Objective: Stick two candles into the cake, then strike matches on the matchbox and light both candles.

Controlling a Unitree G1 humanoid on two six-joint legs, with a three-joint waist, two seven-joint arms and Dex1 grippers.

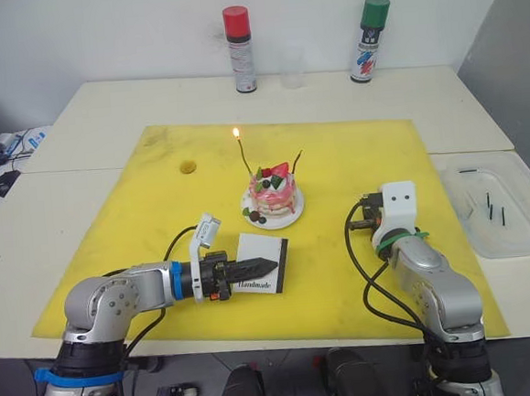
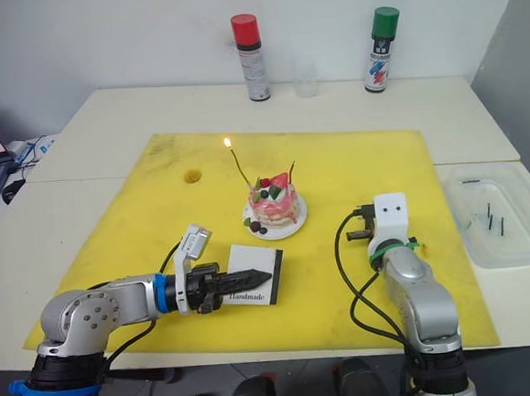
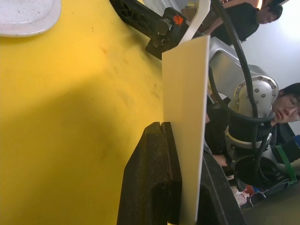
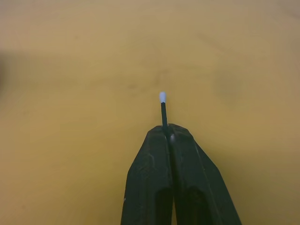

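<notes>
Left gripper (image 1: 269,273) is clamped on the matchbox (image 1: 260,263), held on edge near the mat's (image 1: 363,163) front edge; right gripper (image 4: 165,133) pinches a match (image 4: 163,110), white tip out. Cake (image 1: 273,194) sits mid-mat, yellowish candle (image 1: 242,154) lit, dark one (image 1: 297,161) looks unlit, hard to tell. Risk: the thin match may snap or slip during the strike, or the box may twist between the fingers.

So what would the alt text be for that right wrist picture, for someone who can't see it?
A black two-fingered pincer is shut on a thin dark match whose white tip points away from the camera. Behind it is a plain yellow mat.
</notes>
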